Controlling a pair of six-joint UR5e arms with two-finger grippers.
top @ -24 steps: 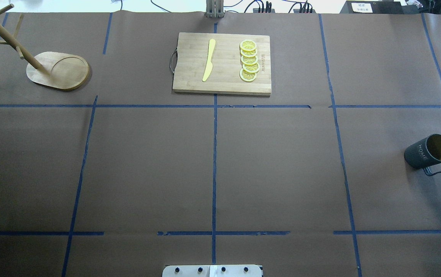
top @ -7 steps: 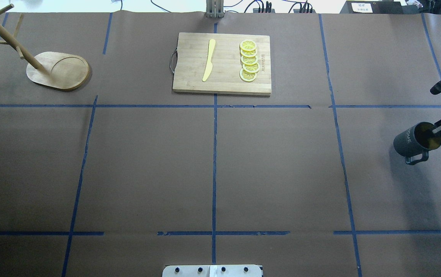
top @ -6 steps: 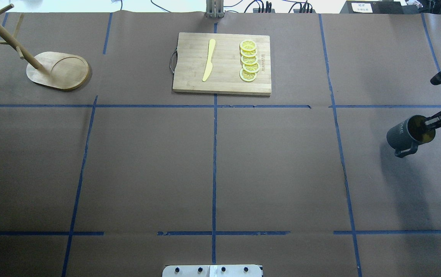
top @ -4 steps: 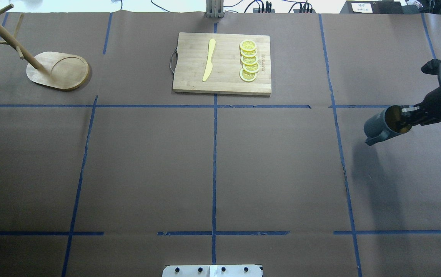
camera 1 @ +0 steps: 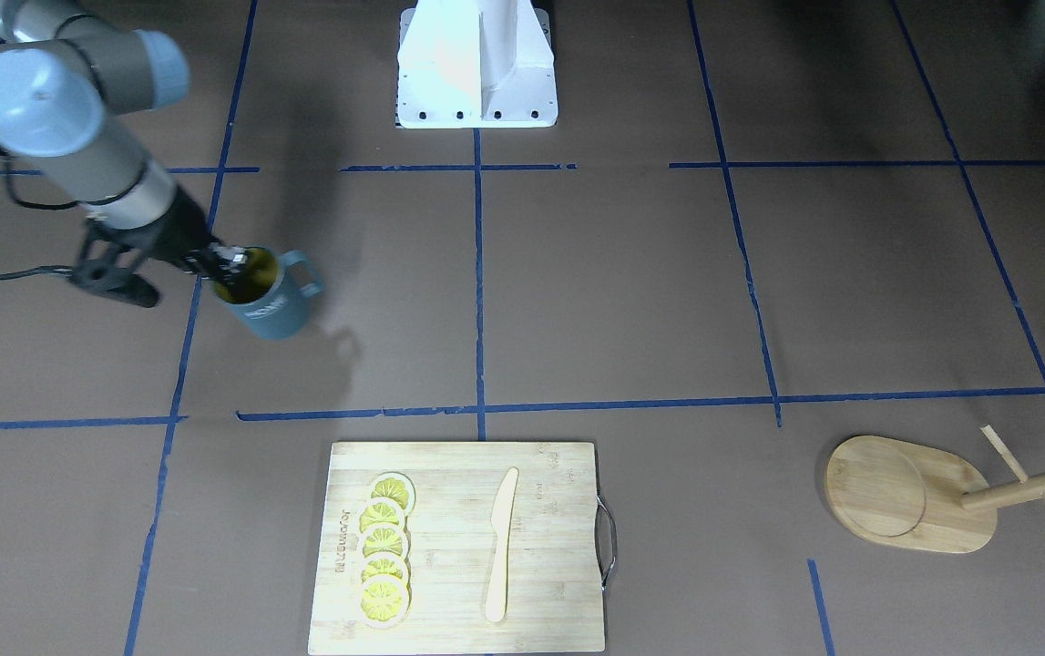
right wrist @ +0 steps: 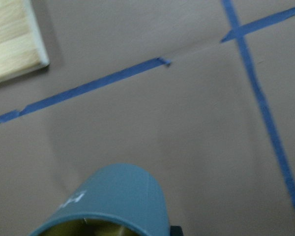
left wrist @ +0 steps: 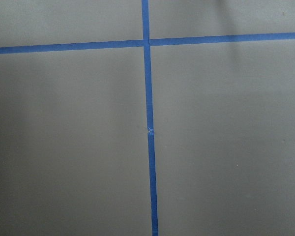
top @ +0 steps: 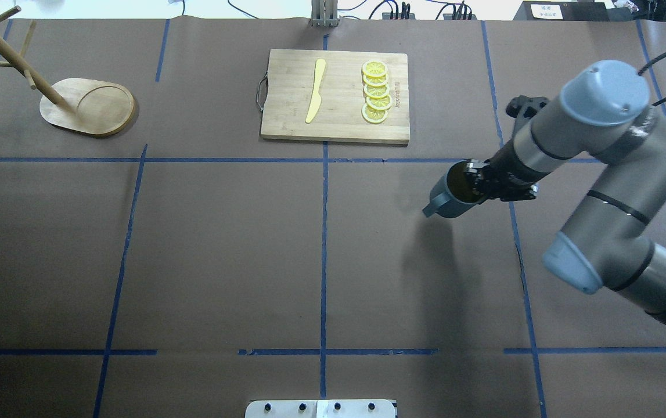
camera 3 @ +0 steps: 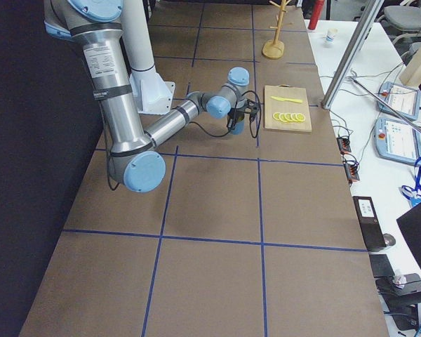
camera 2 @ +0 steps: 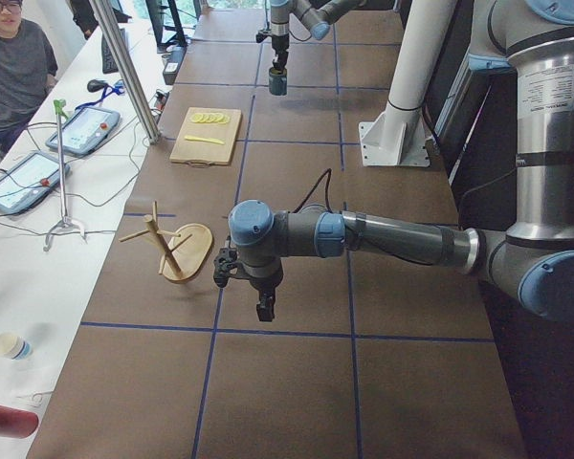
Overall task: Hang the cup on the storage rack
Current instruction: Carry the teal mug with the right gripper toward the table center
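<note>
Right gripper (top: 475, 184) is clamped on the rim of the cup (top: 442, 200), 1 finger inside its yellow mouth, holding it tilted above the table (top: 222, 261) with the handle on the side away from the wrist. The storage rack (top: 97, 107) stands well apart, far to this gripper's left, beyond the cutting board (top: 338, 116). The left gripper (camera 2: 266, 308) hangs over the table; whether its 2 fingers are parted cannot be told.

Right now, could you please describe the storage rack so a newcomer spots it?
From the wooden cutting board at the far middle of the table, look along that edge to the robot's left. The storage rack stands there: an oval bamboo base with a pole and thin pegs, not a flat rectangle.
</note>
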